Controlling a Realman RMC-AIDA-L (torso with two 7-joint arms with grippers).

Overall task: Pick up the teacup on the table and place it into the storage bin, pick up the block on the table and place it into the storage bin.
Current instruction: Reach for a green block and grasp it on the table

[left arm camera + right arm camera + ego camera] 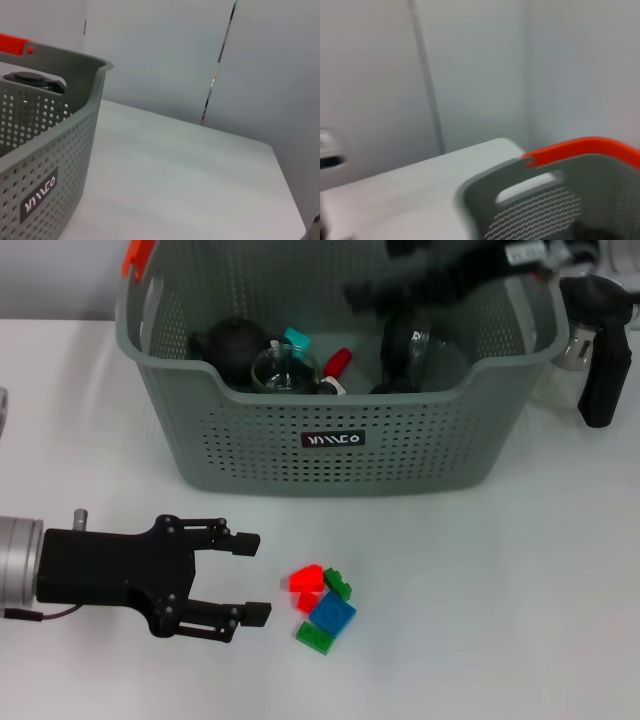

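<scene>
The storage bin [330, 455] stands at the back middle of the table; its wall [45, 165] and orange handle tip [580, 147] fill parts of both wrist views. A block cluster [322, 606] of red, blue and green bricks lies on the table in front of it. My left gripper [255, 578] hovers low over the table just left of the block, open, fingers pointing at it. My right gripper [400, 290] is a blur above the bin's right half. Under it, inside the bin, sits a dark round thing [410, 345] that may be the teacup.
Inside the bin are also a black teapot [235, 345], a clear glass cup [283, 370], a teal piece [297, 338] and a red piece [338, 362]. A black handled tool [600, 350] stands at the bin's right side.
</scene>
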